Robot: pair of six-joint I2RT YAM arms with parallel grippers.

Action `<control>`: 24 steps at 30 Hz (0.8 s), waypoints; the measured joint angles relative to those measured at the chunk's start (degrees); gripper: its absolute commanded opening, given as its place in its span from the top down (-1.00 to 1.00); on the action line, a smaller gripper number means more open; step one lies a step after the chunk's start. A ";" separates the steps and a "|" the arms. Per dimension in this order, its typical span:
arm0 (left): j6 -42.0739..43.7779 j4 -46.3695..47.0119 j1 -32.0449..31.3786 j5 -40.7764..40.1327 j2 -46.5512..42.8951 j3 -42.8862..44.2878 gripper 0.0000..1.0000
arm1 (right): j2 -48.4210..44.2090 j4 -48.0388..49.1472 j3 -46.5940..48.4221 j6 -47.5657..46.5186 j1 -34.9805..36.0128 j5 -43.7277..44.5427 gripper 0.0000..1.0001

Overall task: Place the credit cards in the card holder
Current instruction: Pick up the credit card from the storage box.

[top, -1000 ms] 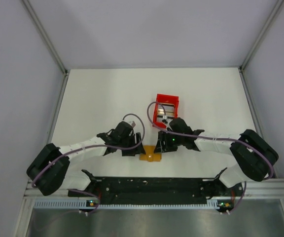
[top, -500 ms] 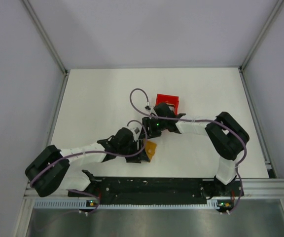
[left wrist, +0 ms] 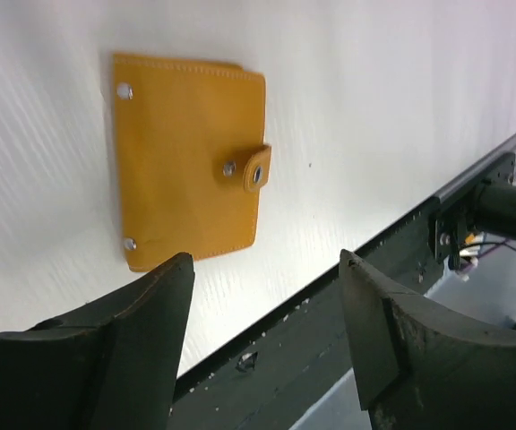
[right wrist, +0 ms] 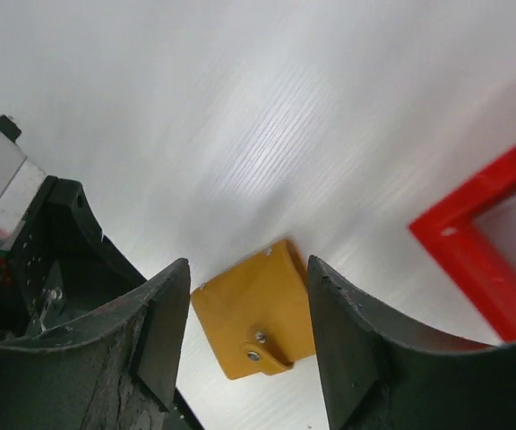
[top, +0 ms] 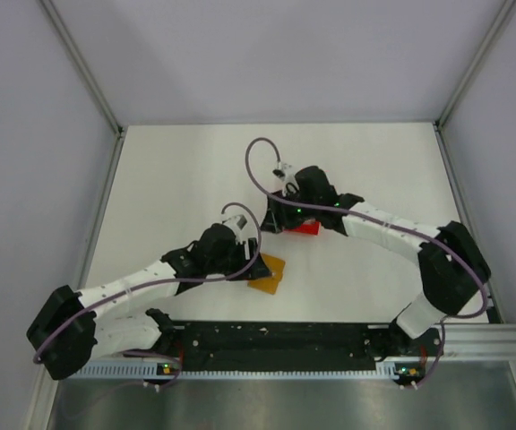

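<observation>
The card holder (top: 269, 273) is a flat orange wallet lying shut on the white table, its snap tab (left wrist: 256, 168) unfastened. It also shows in both wrist views (left wrist: 186, 161) (right wrist: 258, 313). My left gripper (top: 245, 262) hovers just left of it, open and empty (left wrist: 265, 262). My right gripper (top: 272, 220) is raised at the left edge of the red tray (top: 306, 227), open and empty (right wrist: 247, 264), with the wallet far below it. The credit cards are hidden under my right arm; a pale blurred patch inside the tray (right wrist: 473, 255) cannot be identified.
A black rail (top: 276, 336) with the arm bases runs along the near table edge, close to the wallet (left wrist: 330, 340). Grey walls enclose the table on three sides. A purple cable (top: 256, 157) loops above the right wrist.
My right arm has swung away from the wallet, back and up to the red tray. The wallet has been turned and shifted slightly. My left arm has risen a little beside it.
</observation>
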 measured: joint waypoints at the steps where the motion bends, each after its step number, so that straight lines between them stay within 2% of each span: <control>1: 0.76 -1.46 0.02 -1.38 -0.52 1.27 -0.43 | -2.89 -0.39 0.02 -1.14 -0.83 1.84 -0.16; 5: 3.54 -5.77 0.02 -5.92 0.00 6.38 -0.45 | -10.05 -1.79 0.96 -3.96 -7.32 9.40 -0.36; 11: 4.94 -6.86 0.02 -8.09 3.45 9.79 -0.47 | -6.14 -6.93 6.10 -4.66 -17.88 17.84 -0.38; 20: 5.33 -6.01 0.02 -8.48 5.99 9.92 -0.49 | 6.32 -12.07 13.14 -4.37 -20.48 19.71 -0.36; 24: 6.32 -6.10 0.02 -8.46 9.20 11.87 -0.49 | 9.88 -12.70 15.30 -4.42 -20.90 22.01 -0.19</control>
